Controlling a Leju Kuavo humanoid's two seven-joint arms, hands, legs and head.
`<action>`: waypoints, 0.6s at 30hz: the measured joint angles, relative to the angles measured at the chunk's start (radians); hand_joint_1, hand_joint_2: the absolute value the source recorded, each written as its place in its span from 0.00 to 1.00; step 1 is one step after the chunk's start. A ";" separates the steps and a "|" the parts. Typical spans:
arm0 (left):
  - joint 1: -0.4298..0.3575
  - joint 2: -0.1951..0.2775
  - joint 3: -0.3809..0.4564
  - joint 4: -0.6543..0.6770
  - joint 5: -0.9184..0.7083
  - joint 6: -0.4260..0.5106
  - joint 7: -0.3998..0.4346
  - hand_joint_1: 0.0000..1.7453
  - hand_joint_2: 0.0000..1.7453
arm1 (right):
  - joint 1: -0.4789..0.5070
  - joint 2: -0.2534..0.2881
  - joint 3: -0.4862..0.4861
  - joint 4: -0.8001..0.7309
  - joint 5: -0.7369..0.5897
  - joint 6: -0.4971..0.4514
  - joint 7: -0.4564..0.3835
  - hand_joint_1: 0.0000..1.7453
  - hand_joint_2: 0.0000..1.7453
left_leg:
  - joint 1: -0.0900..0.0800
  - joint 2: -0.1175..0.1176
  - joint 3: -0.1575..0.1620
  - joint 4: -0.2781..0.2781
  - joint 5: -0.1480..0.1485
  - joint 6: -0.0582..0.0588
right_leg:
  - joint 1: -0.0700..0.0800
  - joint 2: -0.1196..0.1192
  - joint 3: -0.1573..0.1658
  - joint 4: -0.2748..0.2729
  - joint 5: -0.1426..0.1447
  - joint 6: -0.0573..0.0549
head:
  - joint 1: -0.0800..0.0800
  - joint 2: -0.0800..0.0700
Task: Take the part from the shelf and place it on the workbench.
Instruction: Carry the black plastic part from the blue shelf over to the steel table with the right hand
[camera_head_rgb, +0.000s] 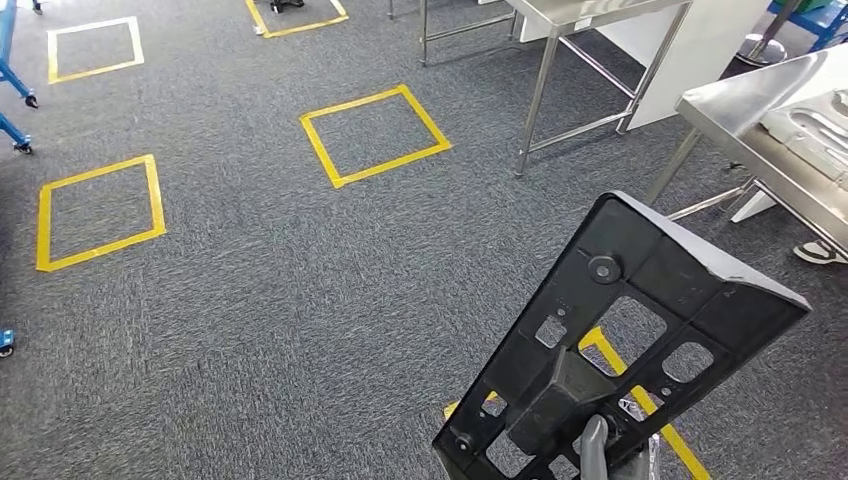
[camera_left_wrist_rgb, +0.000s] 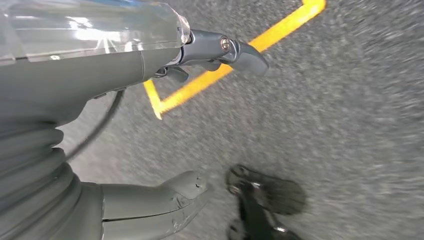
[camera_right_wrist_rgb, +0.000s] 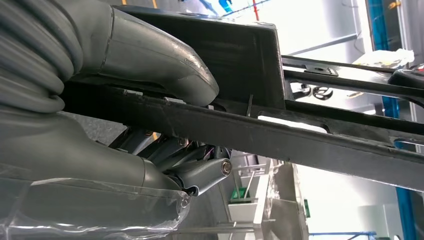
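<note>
Right hand (camera_right_wrist_rgb: 150, 125) gripping black part (camera_head_rgb: 620, 340), part's lower edge cut off

Grey carpet (camera_head_rgb: 250, 330); yellow tape squares (camera_head_rgb: 375, 135); steel tables (camera_head_rgb: 560, 60)

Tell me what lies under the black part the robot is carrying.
Under the black part, through its cut-outs, grey carpet and yellow floor tape show. The right hand grips its lower end; the solid plastic hides the rest of the tape.
</note>
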 joint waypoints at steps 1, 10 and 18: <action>0.000 0.000 -0.007 0.001 -0.012 0.003 0.007 0.00 1.00 | 0.002 -0.003 0.003 -0.001 -0.002 -0.005 0.000 1.00 1.00 | 0.002 0.012 0.003 -0.006 0.004 0.007 | 0.001 -0.017 -0.005 0.008 -0.006 0.005 | 0.002 0.000; 0.015 0.001 -0.048 0.002 -0.059 0.053 0.017 0.00 1.00 | 0.007 -0.033 0.019 -0.003 -0.015 -0.025 -0.005 1.00 1.00 | 0.002 0.143 0.021 -0.016 -0.008 0.011 | -0.016 -0.194 -0.055 0.108 -0.031 0.039 | 0.017 0.000; 0.008 0.003 -0.059 0.008 -0.038 0.017 0.011 0.00 1.00 | 0.007 -0.041 0.035 -0.009 -0.013 -0.037 -0.006 1.00 1.00 | 0.000 0.122 0.030 0.053 -0.082 -0.032 | -0.012 -0.177 0.013 -0.014 -0.002 -0.009 | 0.008 0.000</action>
